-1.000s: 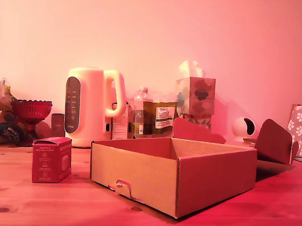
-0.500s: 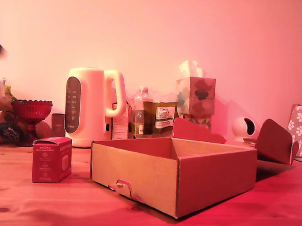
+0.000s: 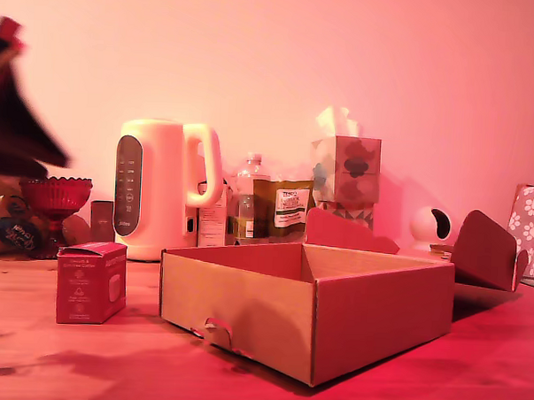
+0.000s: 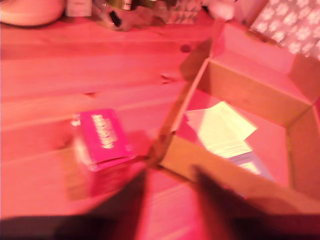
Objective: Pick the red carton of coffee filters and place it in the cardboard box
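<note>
The red carton of coffee filters (image 3: pixel 90 282) stands on the wooden table, just to the exterior view's left of the cardboard box (image 3: pixel 245 305). It also shows in the wrist view as the red carton (image 4: pixel 100 145), next to a corner of the cardboard box (image 4: pixel 250 90). My gripper (image 3: pixel 18 109) is a dark blurred shape high at the exterior view's left, above the carton and well apart from it. The gripper (image 4: pixel 171 175) is open in the wrist view, its two dark fingers (image 4: pixel 131 202) spread with nothing between them.
A cream kettle (image 3: pixel 161 191), a red glass bowl (image 3: pixel 54 198), bottles, a pouch and a patterned tissue box (image 3: pixel 346 168) line the back. A white round camera (image 3: pixel 432 227) and a paw-print cloth (image 3: pixel 532 225) are at the right. White paper (image 4: pixel 220 130) lies in the box.
My arm has come into the exterior view from the upper left and dropped lower, blurred with motion. The carton and the box have not moved.
</note>
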